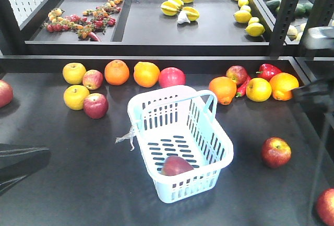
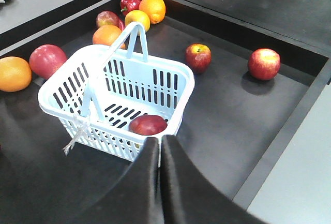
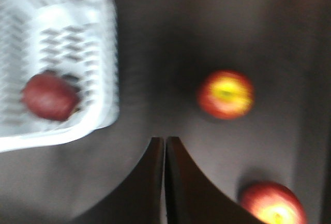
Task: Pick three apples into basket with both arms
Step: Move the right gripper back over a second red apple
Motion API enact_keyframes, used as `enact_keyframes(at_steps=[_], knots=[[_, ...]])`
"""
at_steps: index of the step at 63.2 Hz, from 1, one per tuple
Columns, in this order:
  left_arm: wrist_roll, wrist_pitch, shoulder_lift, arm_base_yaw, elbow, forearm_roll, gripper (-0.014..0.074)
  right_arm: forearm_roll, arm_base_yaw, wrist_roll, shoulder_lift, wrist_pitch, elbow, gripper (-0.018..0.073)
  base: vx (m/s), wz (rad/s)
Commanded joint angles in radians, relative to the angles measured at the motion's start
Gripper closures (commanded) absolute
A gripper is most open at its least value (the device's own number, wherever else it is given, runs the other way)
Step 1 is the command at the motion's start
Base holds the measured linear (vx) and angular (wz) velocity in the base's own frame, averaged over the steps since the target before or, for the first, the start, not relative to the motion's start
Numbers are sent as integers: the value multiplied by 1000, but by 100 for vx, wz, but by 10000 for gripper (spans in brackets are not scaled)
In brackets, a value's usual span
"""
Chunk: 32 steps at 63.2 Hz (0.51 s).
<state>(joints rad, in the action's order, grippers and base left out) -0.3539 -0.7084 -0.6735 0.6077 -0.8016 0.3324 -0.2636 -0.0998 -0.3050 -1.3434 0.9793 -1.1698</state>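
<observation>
showing the left gripper [image 2: 159, 142], jaws pressed together and empty, with a corner of the basket [image 2: 189, 81] just ahead; one dark red apple [image 2: 148, 124] lies on its slotted base at that corner; the right gripper [image 3: 164, 142], likewise clenched on nothing, hangs over the dark tabletop [image 3: 155, 53], with a streaked apple [image 3: 225, 93] ahead and a second apple [image 3: 271, 203] close beside its finger

One basket [image 1: 190, 187], roughly eight red apples [image 1: 276, 152], four oranges [image 1: 116, 72], three yellow apples [image 1: 74, 72].
</observation>
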Motion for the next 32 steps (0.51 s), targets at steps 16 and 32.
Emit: enact_keyframes(at_steps=[16,32], knots=[[8,64,2,-2,-22,26,604,-48,-74,-103,-132,-75,-32,448,0,0],[8,65,2,-2,-22,26,604,-66,-74,-110,-296,-152,-33,-56,0,0]])
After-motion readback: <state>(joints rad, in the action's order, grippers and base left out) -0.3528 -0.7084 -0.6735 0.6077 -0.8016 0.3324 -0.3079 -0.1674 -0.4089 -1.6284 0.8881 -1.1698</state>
